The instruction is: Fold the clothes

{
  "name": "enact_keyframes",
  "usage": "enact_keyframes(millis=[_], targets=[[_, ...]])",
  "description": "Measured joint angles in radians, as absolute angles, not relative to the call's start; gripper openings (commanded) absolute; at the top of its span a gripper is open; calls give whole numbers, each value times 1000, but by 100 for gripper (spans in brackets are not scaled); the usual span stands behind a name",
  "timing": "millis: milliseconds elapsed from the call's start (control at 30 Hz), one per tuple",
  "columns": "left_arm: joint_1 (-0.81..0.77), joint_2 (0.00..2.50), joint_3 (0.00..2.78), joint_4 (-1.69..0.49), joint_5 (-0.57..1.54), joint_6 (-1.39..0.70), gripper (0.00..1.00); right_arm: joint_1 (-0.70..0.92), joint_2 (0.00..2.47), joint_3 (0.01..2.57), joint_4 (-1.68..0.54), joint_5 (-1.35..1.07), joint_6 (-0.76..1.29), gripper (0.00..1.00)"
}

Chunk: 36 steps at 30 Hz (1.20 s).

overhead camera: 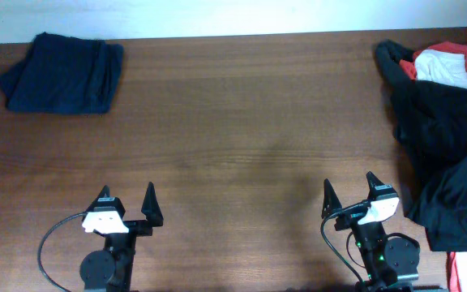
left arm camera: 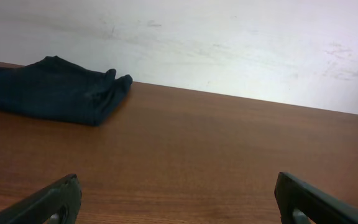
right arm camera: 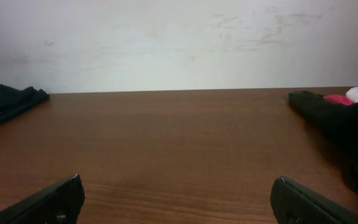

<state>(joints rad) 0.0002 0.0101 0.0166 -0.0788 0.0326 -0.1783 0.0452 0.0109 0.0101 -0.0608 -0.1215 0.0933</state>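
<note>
Nothing is being gripped right now; both arms are sitting raised at the near edge of the brown wooden table (overhead camera: 242, 122). This is looking like the gap between garments. One folded dark navy cloth garment (overhead camera: 62, 71) is lying well ahead of the left fingers (overhead camera: 151, 204) and off to their left, well apart from them. It is looking done, judging by its flat squared shape. The loose heap of black fabric clothes (overhead camera: 444, 138) is lying to the right of the right fingers (overhead camera: 328, 201), its near part close beside them and the rest running on ahead. A red-and-white garment (overhead camera: 448, 65) is sitting on the heap's far end, and the whole heap is looking unfolded. The left fingers are standing wide apart, holding nothing and touching nothing, with bare table between them in the wrist view. The right fingers are likewise spread wide and empty, and the dark heap is showing only at the right edge of their wrist view. The next move is probably calling for the right arm to reach rightward and forward, pinch one item off the heap and drag it to the open middle ahead of both sets of fingers. The black layers are overlapping, so picking a single piece may be tricky.
</note>
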Motion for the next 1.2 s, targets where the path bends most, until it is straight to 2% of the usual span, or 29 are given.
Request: enact_keyframes(millis=[733,800,833,900,1000,1033,1167,1200], targets=[[0,10,17,-79,33,-178,99,45,11,10,-59,-126,98,99],[0,10,17,-79,33,-178,99,44,11,10,-47,-225,175,99],[0,10,17,-79,33,-178,99,43,11,10,-44,-407,337,98],[0,10,17,-79,33,-178,99,43,13,10,19,-607,513,99],[0,11,17,-79,33,-178,99,43,11,16,341,-620,609,99],[0,11,17,-79,33,-176,99,43,10,25,336,-570,626,99],[0,12,17,-79,33,-176,99,43,208,313,147,-355,520,99],[0,12,17,-81,31,-176,99,43,382,508,-6,-323,424,99]])
